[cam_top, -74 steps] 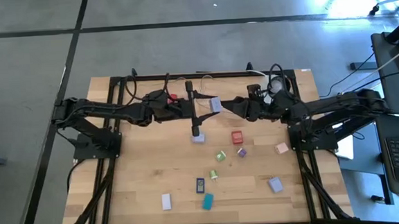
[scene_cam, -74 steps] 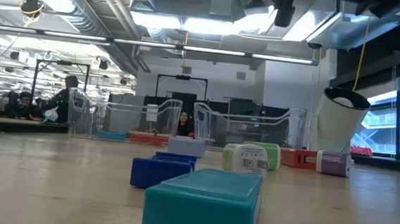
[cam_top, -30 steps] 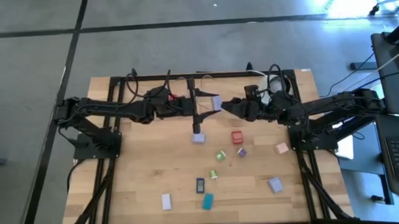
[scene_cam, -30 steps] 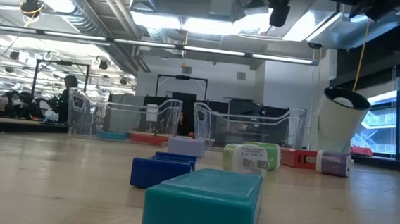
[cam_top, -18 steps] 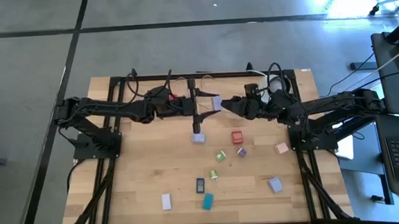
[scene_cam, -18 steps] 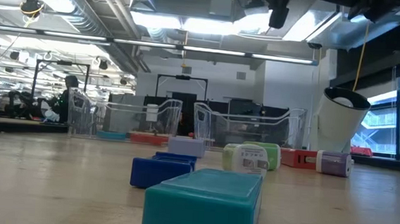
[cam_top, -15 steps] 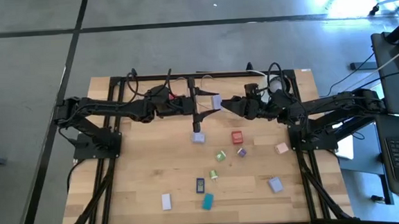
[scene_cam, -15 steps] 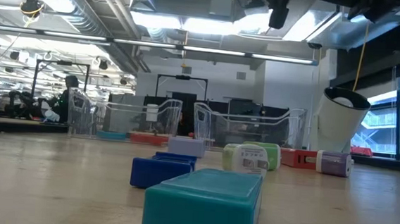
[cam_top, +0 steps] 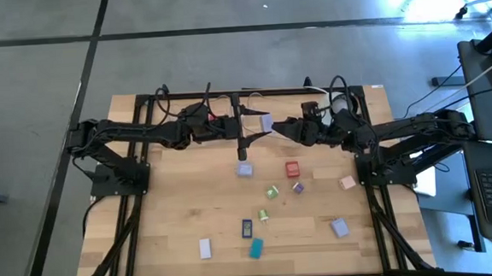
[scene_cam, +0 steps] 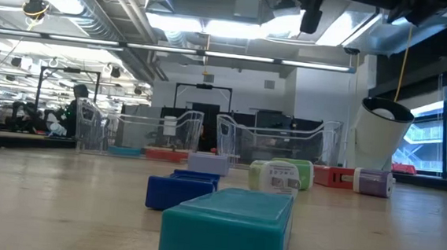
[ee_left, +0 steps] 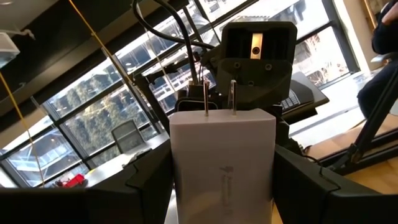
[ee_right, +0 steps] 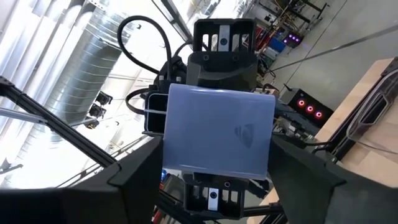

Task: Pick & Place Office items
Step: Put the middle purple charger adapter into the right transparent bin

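The two arms met nose to nose above the table's [cam_top: 147, 204] far middle, apparently to pass one piece across, which would explain its being held in the air between them. The left claw [cam_top: 247, 129] was clamped on a white two-pin plug [ee_left: 222, 162], lilac on its other face, prongs aimed at the right claw [cam_top: 276, 129]; the plug sat squarely between the right claw's fingers [ee_right: 134, 180], which were gripping it too. Below and nearer than both claws, the other pieces, a red one [cam_top: 292, 169] among them, lay scattered.
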